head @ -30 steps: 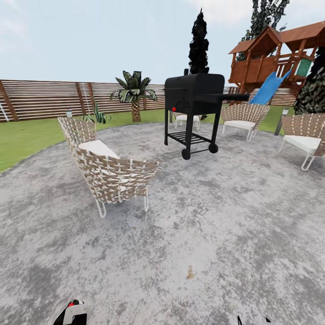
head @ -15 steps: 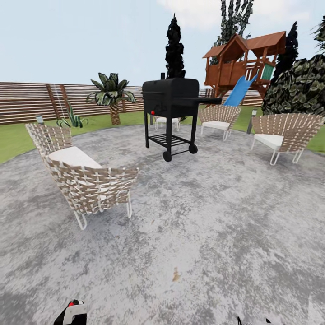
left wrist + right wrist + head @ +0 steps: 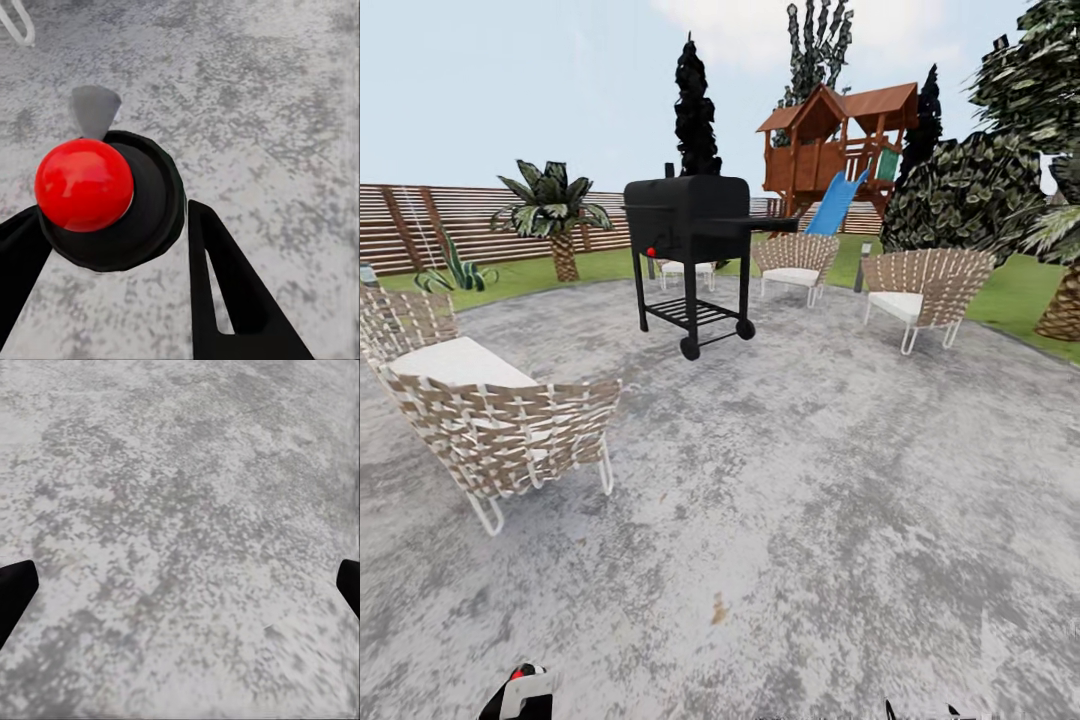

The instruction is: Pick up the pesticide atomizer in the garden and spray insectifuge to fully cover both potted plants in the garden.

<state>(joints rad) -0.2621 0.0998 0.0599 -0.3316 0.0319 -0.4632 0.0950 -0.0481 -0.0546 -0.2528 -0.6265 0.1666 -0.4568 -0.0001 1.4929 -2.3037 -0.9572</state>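
The potted plants are out of view. Of the garden I see green lawn [image 3: 530, 278] and the brown slat fence [image 3: 420, 225] beyond a grey stone patio [image 3: 810, 480]. My left gripper [image 3: 520, 695] shows at the head view's lower edge. In the left wrist view its black fingers [image 3: 232, 300] stand apart over the paving, with the red and black pesticide atomizer between them. My right gripper [image 3: 180, 581] is open over bare paving, nothing between its fingertips [image 3: 15, 589].
A woven chair [image 3: 490, 420] stands close at the left. A black wheeled grill [image 3: 690, 250] is ahead, with three more chairs [image 3: 920, 290] behind and to its right. Palm [image 3: 555, 215], play tower with blue slide [image 3: 835, 160] and dark bushes [image 3: 960, 195] ring the patio.
The whole head view has swung to the right, so chair, grill and play tower have slid leftward in the picture. Both grippers sit at the same spots at the lower edge.
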